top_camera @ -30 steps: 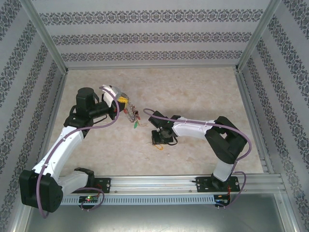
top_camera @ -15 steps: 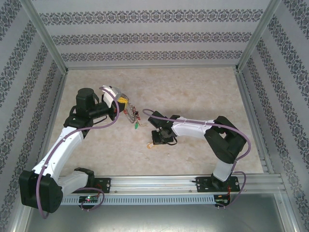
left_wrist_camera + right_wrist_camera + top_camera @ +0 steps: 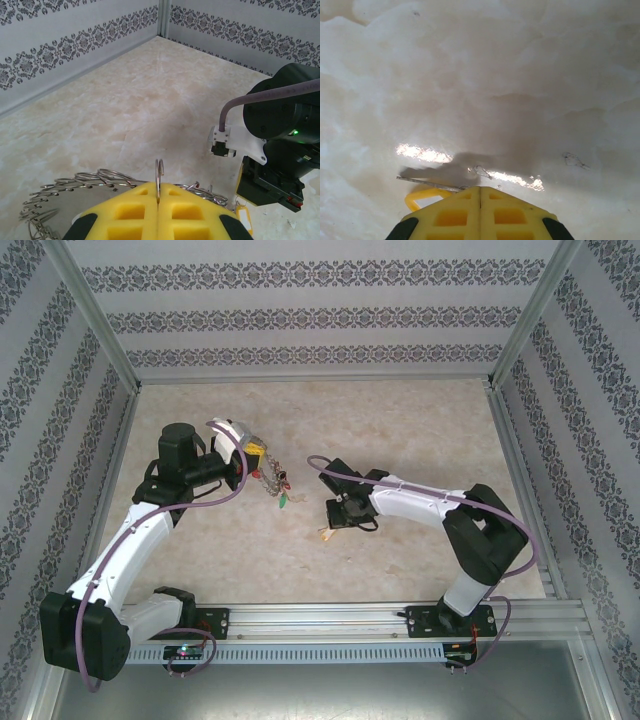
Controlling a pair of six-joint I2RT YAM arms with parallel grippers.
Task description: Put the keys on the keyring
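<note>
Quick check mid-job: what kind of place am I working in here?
Probably a purpose-built robot test booth: wallpapered panels in an aluminium frame box in a marble-look tabletop, and the left arm and right arm are bolted to a metal rail at its near edge.

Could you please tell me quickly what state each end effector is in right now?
Left end effector: closed on the keyring.
Right end effector: closed, apparently pinching the yellow-tagged key.

You only get a yellow loop and a thin metal sliver of the key (image 3: 422, 194) poking out from the right gripper (image 3: 480, 190). The keyring (image 3: 107, 176) sits half behind the left gripper (image 3: 158, 187), cut by the bottom edge. From above, it's just a tiny blur.
</note>
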